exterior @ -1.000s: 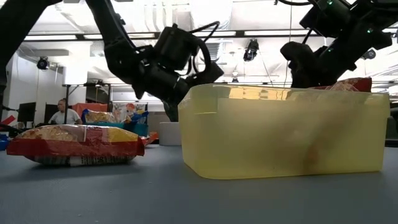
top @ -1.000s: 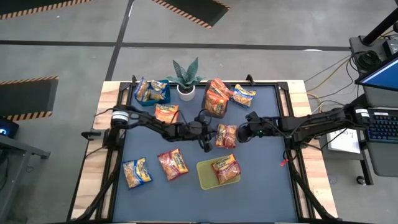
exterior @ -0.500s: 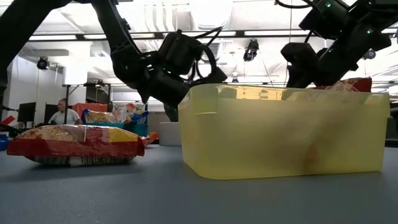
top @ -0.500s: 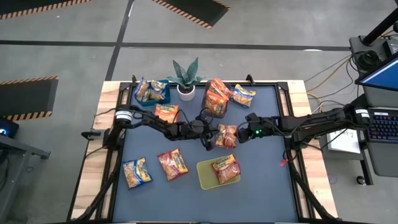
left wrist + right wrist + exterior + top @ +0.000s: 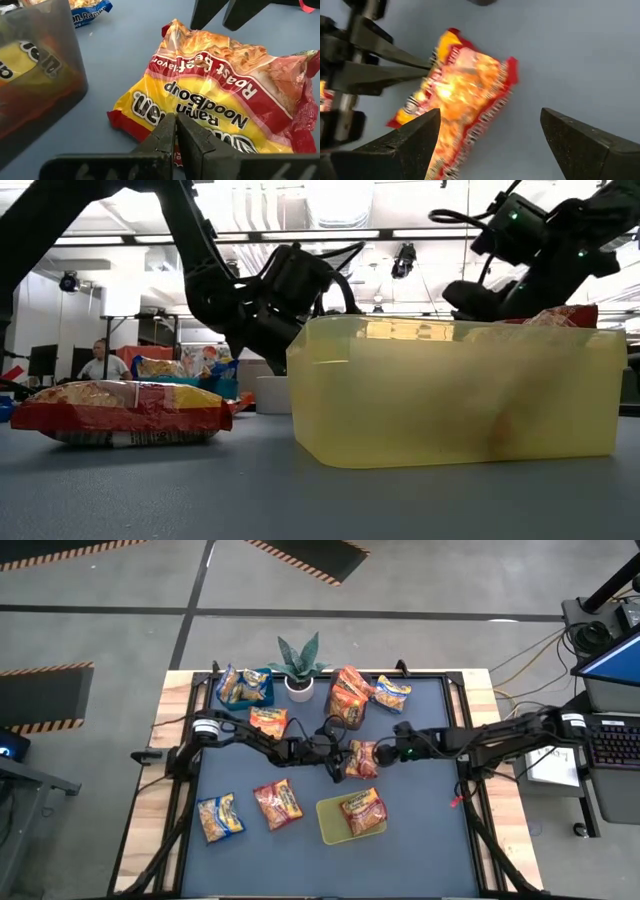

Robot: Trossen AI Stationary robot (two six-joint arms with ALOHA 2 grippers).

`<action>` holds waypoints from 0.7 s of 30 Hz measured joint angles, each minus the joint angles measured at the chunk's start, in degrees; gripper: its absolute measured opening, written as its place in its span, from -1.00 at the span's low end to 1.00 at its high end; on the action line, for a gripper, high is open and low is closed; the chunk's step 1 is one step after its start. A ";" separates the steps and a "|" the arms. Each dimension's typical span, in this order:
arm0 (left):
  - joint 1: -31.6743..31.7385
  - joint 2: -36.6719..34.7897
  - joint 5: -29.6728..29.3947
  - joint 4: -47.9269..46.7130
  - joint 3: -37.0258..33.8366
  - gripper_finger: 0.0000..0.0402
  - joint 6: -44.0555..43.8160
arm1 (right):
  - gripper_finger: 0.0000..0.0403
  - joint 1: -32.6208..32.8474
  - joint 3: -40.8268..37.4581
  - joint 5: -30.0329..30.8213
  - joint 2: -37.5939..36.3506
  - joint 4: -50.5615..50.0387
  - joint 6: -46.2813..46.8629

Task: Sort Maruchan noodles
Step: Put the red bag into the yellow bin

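Note:
A red-and-yellow Maruchan noodle packet (image 5: 361, 758) lies flat on the blue-grey mat at mid-table, between my two grippers. My left gripper (image 5: 175, 125) comes from the table's left, shut, its tips on the packet's left edge. From the right, my right gripper (image 5: 490, 145) hovers wide open over the packet (image 5: 465, 95), a finger on either side. Another packet lies in the yellow-green bin (image 5: 330, 825). The blue bin (image 5: 245, 687) and the dark clear bin (image 5: 349, 700) at the far edge hold more. Loose packets (image 5: 278, 804) (image 5: 220, 817) (image 5: 269, 721) (image 5: 392, 692) lie on the mat. My left gripper has its shut fingertips (image 5: 167, 131) on the packet's yellow margin (image 5: 150, 117) beside the red seam, on the side toward the table's left. The fingers slant down from the left. I cannot tell whether they pinch the film or only rest on it. The packet lies flat.
A potted plant (image 5: 299, 668) stands at the far edge between the blue and dark clear bins. In the low view the yellow-green bin (image 5: 455, 390) fills the near foreground, and a red packet (image 5: 120, 412) lies left of it. A person (image 5: 100, 362) sits far behind.
My right gripper has opened wide and sunk a little over the packet at mid-table. My left gripper has come down and toward that packet's left edge. The packet itself has stayed on the mat.

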 joint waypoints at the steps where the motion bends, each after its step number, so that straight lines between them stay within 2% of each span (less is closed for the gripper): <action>1: 0.01 0.00 0.01 -0.17 0.00 -1.00 0.00 | 0.65 -0.15 0.00 -0.02 0.58 1.23 -0.25; 21: 0.04 0.00 -0.52 -2.11 -0.11 -1.00 -0.21 | 0.62 -1.75 0.00 -1.16 14.33 21.22 -2.43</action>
